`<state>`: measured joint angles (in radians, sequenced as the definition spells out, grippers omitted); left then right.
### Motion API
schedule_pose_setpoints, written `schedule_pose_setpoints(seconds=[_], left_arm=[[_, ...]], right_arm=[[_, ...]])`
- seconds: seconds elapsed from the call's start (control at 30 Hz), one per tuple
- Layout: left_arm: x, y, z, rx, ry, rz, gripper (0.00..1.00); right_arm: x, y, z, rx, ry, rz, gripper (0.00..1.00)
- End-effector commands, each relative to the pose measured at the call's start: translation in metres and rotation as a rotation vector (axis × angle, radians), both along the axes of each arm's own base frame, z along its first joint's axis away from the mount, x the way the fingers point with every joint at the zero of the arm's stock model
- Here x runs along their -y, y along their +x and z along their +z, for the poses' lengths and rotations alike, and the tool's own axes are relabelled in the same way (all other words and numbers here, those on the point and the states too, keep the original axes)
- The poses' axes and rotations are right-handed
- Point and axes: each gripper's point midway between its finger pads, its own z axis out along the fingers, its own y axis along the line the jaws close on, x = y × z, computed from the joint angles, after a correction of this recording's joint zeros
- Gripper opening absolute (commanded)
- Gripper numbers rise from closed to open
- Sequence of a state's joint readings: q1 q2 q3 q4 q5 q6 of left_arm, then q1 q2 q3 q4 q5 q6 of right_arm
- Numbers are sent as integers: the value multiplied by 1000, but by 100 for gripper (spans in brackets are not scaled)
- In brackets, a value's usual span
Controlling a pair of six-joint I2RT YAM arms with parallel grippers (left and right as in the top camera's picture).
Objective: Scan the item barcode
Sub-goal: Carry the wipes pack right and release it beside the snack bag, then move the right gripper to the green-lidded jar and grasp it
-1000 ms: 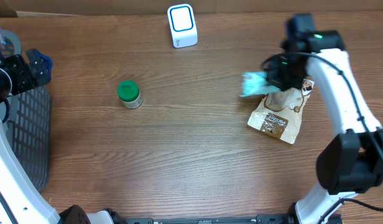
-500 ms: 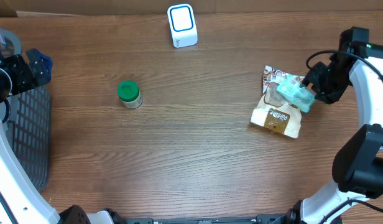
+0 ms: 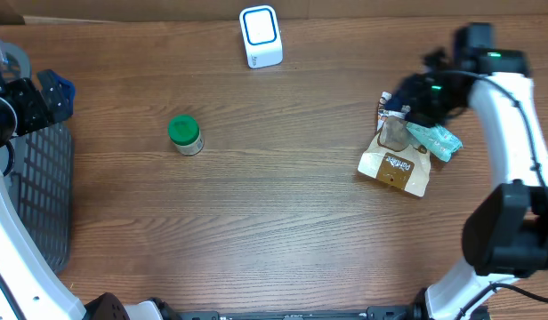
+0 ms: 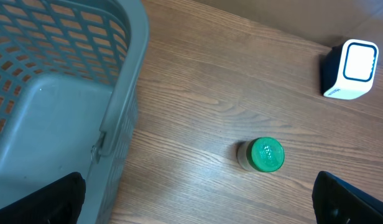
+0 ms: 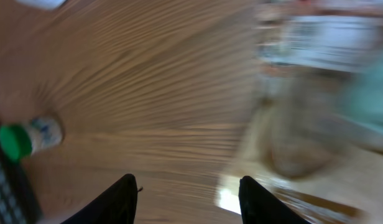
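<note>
The packet lies on the pouch, well apart from the scanner. We see the right gripper and left gripper spread, empty. Closing here, we would pinch only air above the pouch. The basket looks empty; the jar is capped.

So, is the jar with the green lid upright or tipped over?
Upright: in the overhead and left wrist views the jar shows its round green lid from above, with the body just under it.
</note>
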<state>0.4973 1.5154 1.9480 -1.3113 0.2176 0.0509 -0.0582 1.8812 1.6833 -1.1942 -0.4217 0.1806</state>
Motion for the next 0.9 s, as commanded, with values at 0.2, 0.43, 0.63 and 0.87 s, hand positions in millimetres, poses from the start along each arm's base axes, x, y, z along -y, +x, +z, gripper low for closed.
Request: schedule_pose_setpoints(seconds=[0.2, 0.43, 0.63, 0.87], left_arm=[[4, 2, 1, 9, -14, -4, 99], [4, 2, 1, 10, -14, -4, 100], [4, 2, 1, 10, -14, -4, 100], [4, 2, 1, 10, -14, -4, 99]], right_arm=[[-167, 17, 44, 281, 116, 285, 70], [-261, 5, 63, 460, 190, 472, 100], [-325, 8, 42, 627, 125, 598, 100], [-385, -1, -4, 776, 72, 806, 100]])
